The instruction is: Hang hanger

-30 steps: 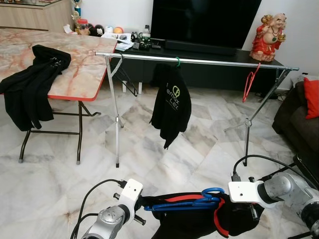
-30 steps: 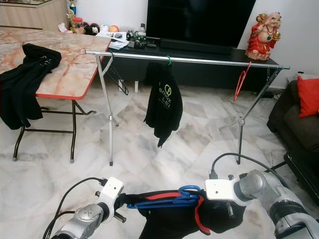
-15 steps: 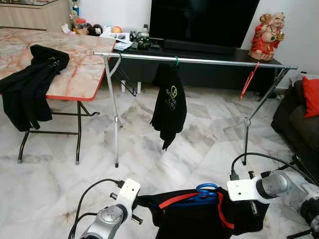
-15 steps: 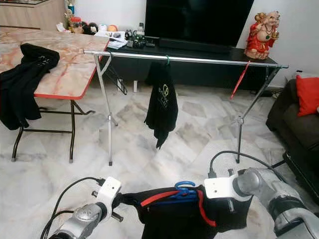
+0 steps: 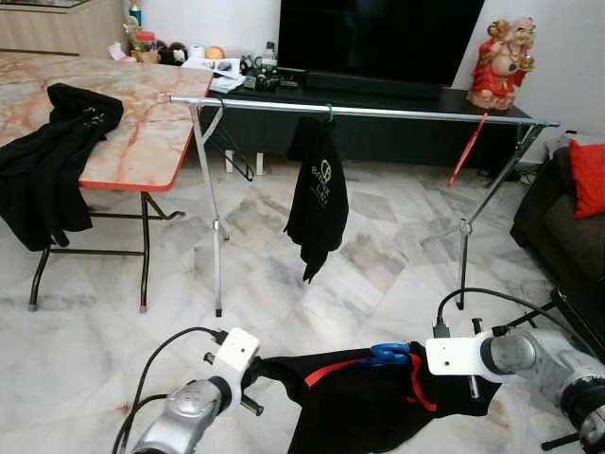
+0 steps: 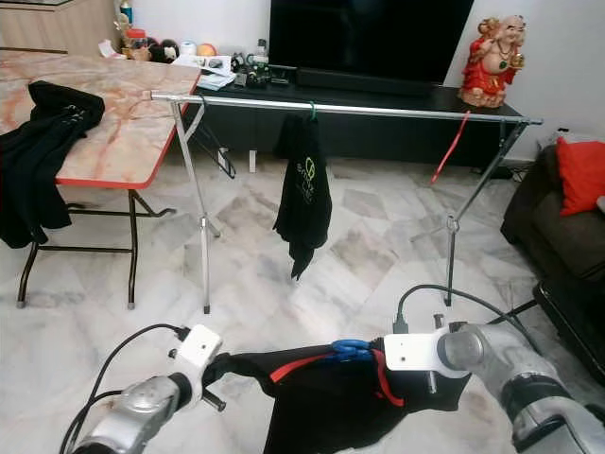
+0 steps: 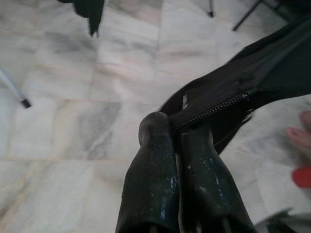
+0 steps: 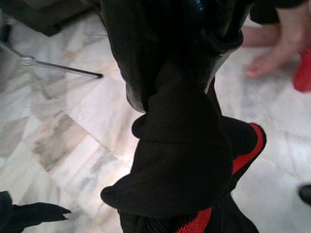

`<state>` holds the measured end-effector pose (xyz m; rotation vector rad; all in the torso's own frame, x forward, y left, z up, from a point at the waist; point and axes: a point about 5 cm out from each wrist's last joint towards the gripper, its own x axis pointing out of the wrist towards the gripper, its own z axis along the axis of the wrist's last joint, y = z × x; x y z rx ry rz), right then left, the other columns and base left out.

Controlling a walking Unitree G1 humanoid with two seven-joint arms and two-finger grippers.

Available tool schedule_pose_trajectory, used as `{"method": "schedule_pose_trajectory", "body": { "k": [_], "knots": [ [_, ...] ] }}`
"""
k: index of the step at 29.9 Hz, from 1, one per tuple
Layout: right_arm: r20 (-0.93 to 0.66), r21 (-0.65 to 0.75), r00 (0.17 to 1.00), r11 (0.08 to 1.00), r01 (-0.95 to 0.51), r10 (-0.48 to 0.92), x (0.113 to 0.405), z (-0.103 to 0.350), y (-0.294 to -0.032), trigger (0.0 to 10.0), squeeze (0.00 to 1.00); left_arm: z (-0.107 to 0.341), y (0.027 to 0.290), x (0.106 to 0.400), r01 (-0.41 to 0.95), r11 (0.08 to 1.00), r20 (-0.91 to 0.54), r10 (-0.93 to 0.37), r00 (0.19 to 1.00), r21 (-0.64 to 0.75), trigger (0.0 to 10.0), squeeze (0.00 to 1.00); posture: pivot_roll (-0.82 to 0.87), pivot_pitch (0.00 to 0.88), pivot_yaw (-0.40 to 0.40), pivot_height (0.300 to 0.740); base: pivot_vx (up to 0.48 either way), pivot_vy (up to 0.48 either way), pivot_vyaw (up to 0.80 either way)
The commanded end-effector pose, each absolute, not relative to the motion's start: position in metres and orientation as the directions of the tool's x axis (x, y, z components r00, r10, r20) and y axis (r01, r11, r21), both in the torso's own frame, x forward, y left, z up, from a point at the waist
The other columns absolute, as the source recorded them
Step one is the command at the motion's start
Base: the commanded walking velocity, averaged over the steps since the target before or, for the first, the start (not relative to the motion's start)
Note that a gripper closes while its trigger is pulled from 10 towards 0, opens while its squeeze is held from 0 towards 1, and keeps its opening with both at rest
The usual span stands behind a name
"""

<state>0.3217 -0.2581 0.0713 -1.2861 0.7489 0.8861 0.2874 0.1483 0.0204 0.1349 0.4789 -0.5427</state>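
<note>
Left gripper (image 7: 177,128) pinched tight on zipper edge of soft black jacket (image 5: 364,407). Right gripper (image 8: 170,77) wrapped in bunched black cloth with red trim; cannot tell if fingers apart or together. Jacket stretched between both grippers, low over shiny marble floor (image 5: 104,331). Blue hanger (image 5: 388,354) hook pokes up from jacket collar, just beside right gripper. Thin metal rail (image 5: 378,112) stands well apart, other black jacket (image 5: 318,197) and red hanger (image 5: 467,151) hanging there.
</note>
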Motion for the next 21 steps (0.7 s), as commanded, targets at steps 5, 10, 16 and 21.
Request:
{"method": "schedule_pose_trajectory", "body": {
  "k": [5, 10, 16, 21],
  "knots": [
    [-0.816, -0.51, 0.577, 0.414, -0.754, 0.044, 0.316, 0.065, -0.285, 0.0, 0.0, 0.036, 0.173, 0.276, 0.608, 0.793, -0.49, -0.543, 0.682, -0.032, 0.0, 0.0, 0.13, 0.026, -0.102, 0.74, 0.0, 0.0, 0.0],
    [-0.761, -0.321, 0.593, 0.641, -0.697, 0.264, 0.317, 0.052, -0.251, 0.0, 0.0, 0.046, 0.166, 0.27, 0.701, 0.713, -0.493, -0.62, 0.61, -0.028, 0.0, 0.0, 0.14, 0.028, -0.099, 0.74, 0.0, 0.0, 0.0],
    [-0.762, -0.283, 0.585, 0.669, -0.687, 0.278, 0.312, 0.04, -0.241, 0.0, 0.0, 0.065, 0.153, 0.266, 0.759, 0.647, -0.43, -0.708, 0.561, -0.075, 0.5, 0.0, 0.14, 0.03, -0.099, 0.74, 0.0, 0.0, 0.0],
    [-0.743, -0.269, 0.594, 0.675, -0.687, 0.309, 0.314, 0.038, -0.227, 0.0, 0.0, 0.078, 0.14, 0.251, 0.844, 0.511, -0.356, -0.828, 0.433, -0.162, 10.0, 0.44, 0.14, 0.028, -0.096, 0.74, 0.0, 0.0, 0.0]
  ]
}}
